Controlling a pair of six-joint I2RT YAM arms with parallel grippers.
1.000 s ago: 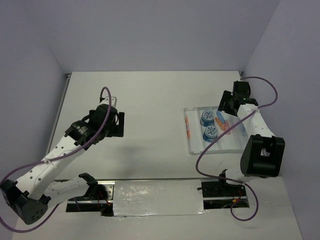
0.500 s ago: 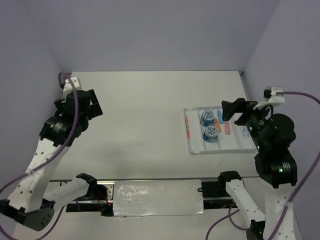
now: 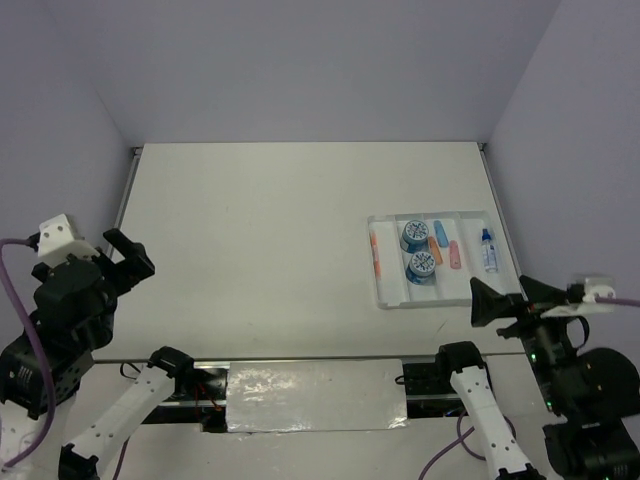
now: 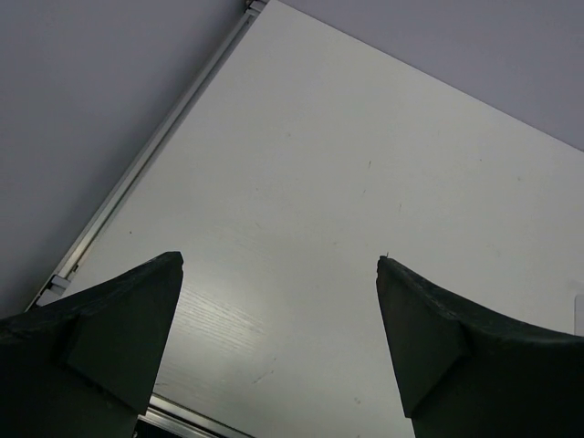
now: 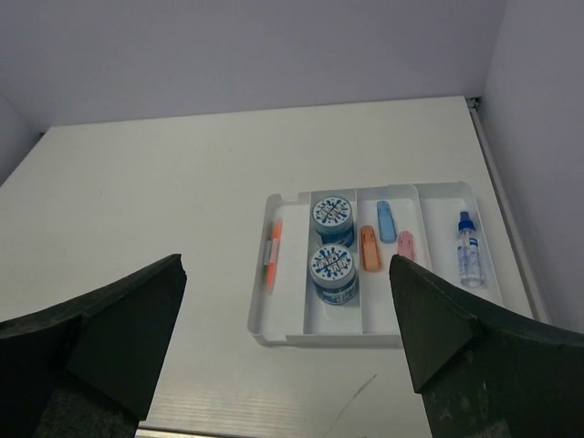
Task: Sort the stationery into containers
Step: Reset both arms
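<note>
Both arms have drawn back to the near corners since half a second ago. Over the near-left corner the left claw (image 3: 128, 258) hangs high with its fingers wide apart and empty, looking down on the bare bench (image 3: 260, 220) along the left edge. By the right edge lies the tray (image 3: 390, 295). It holds the pen (image 3: 377, 255) in the leftmost lane, then two rolls (image 3: 413, 235), then the capsules (image 3: 435, 250), with the bottle (image 3: 489, 250) rightmost. Grouped by kind like this, the sorting looks finished. Raised at the near-right corner, the right claw (image 3: 508, 298) is spread and empty, facing the tray.
</note>
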